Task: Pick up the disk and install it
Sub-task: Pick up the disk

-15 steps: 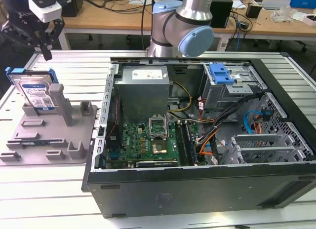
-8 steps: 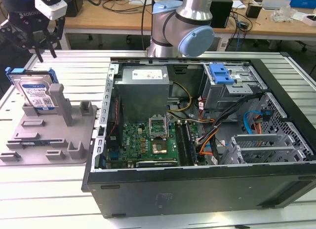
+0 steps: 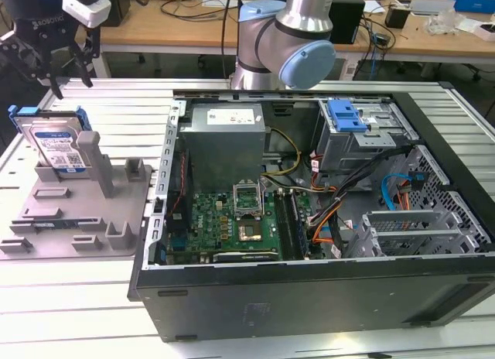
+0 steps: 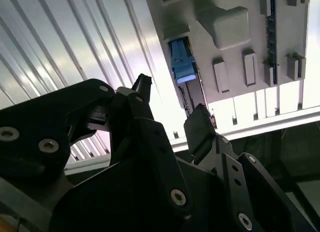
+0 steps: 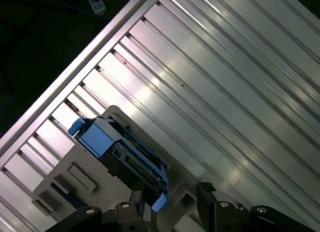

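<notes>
The disk [image 3: 57, 146], a silver drive with a blue-and-white label in a blue carrier bracket, stands tilted on its edge in a grey fixture [image 3: 85, 212] at the exterior view's left. My gripper [image 3: 71, 76] hangs just above the disk's upper edge, open, with nothing between its fingers. In the first wrist view the disk [image 5: 120, 157] lies in front of the gripper [image 5: 172, 194], whose dark fingertips [image 5: 205, 191] stand apart. The second wrist view has the blue carrier end [image 4: 182, 67] beyond the open gripper [image 4: 170, 104].
An open computer case [image 3: 325, 297] lies on the ribbed metal table [image 3: 116, 104] at the exterior view's right. Inside are a grey power supply [image 3: 224, 135], a motherboard [image 3: 232, 220], cables and a drive cage with a blue latch [image 3: 348, 115]. The arm's base [image 3: 286, 34] stands behind the case.
</notes>
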You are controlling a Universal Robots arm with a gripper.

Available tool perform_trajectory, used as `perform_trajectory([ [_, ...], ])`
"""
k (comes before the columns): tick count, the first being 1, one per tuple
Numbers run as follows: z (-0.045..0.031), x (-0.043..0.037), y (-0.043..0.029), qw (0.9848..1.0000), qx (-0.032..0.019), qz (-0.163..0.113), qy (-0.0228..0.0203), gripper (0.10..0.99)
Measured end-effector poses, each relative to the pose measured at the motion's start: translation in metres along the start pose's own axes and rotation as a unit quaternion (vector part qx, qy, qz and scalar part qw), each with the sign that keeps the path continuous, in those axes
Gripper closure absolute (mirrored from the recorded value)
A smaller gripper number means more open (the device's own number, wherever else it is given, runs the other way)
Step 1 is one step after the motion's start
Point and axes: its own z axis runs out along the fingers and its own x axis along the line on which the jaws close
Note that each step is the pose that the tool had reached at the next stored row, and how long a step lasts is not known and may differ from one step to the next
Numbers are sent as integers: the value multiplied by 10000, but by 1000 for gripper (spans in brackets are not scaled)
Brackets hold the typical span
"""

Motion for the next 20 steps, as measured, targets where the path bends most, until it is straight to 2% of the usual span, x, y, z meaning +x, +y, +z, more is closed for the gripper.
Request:
perform_trajectory([
  [4,0,0,0,9993,-2,-369,16,541],
  [7,0,0,0,9976,-3,-690,30,541],
  [8,0,0,0,9960,-3,-897,41,541],
  [9,0,0,0,9950,2,-997,44,541],
  [12,0,0,0,9925,21,-1218,50,541],
  [13,1,0,0,9908,35,-1351,56,541],
  [15,1,0,1,9891,52,-1472,65,541],
  [16,1,-1,0,9866,77,-1627,88,541],
  [17,1,0,0,9836,103,-1794,129,541],
  [18,3,0,0,9796,123,-1997,162,541],
  [19,3,0,0,9766,133,-2139,181,541],
  [20,5,0,0,9728,145,-2302,202,541],
])
